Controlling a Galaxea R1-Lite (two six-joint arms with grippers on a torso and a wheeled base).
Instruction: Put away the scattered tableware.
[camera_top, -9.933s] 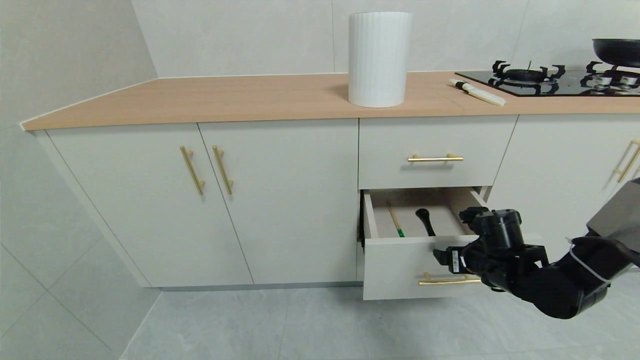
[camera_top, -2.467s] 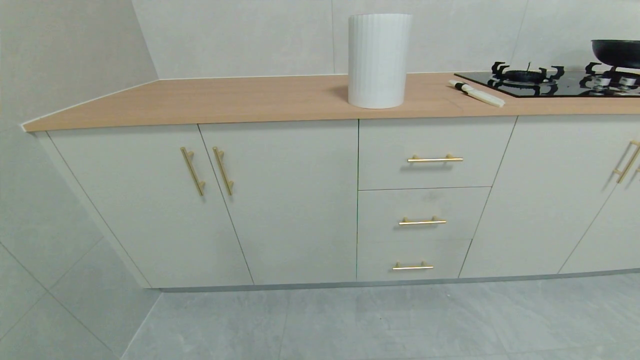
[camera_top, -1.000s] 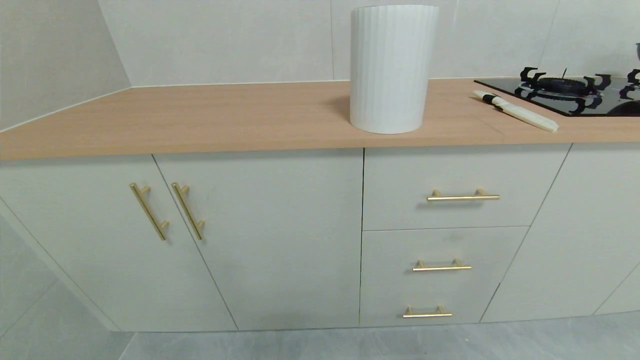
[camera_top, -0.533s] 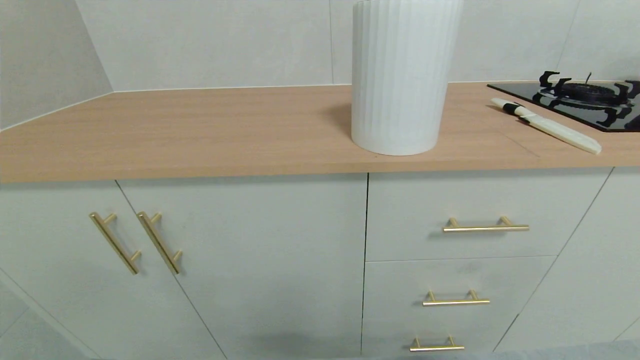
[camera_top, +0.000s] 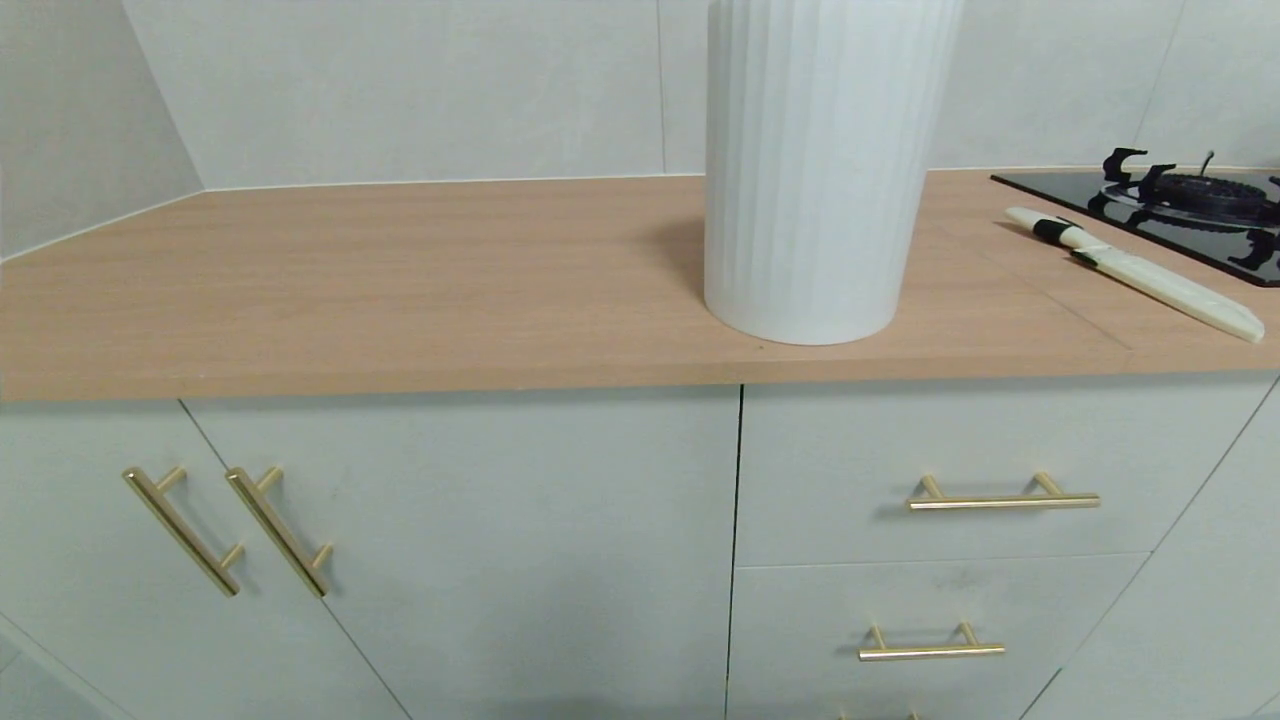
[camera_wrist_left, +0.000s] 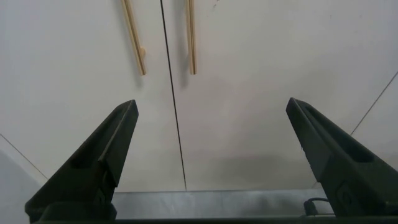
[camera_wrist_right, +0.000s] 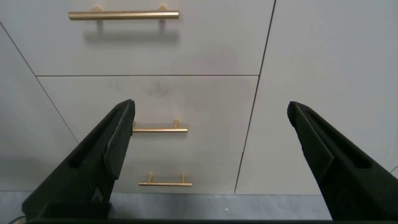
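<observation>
Holds left gripper (camera_wrist_left: 210, 107) and right gripper (camera_wrist_right: 210, 107) with fingers spread wide, facing pale cabinet fronts (camera_top: 500, 520); finds cream black-banded knife (camera_top: 1135, 272) flat on light wooden countertop (camera_top: 400, 280), between tall white ribbed cylinder (camera_top: 820, 170) and black glass hob (camera_top: 1062, 185)

Lighting's soft and even here, bright all round, no harsh hotspots. The white ribbed cylinder (camera_top: 820, 170) throws a soft shadow to its left across the tabletop (camera_top: 400, 280), so the light seems to come from the right and above. The gold drawer handle (camera_top: 1003, 497) drops a faint shadow just below itself. The black hob glass (camera_top: 1080, 190) is glossy and mirrors the burner grate (camera_top: 1190, 185). The head view bends at the edges, with the door handles (camera_top: 278, 532) on the left leaning over. In the wrist views the left pincer (camera_wrist_left: 210, 106) and right pincer (camera_wrist_right: 210, 106) show as dark, near-featureless wedges spread wide against pale cabinet fronts (camera_wrist_left: 249, 93).
</observation>
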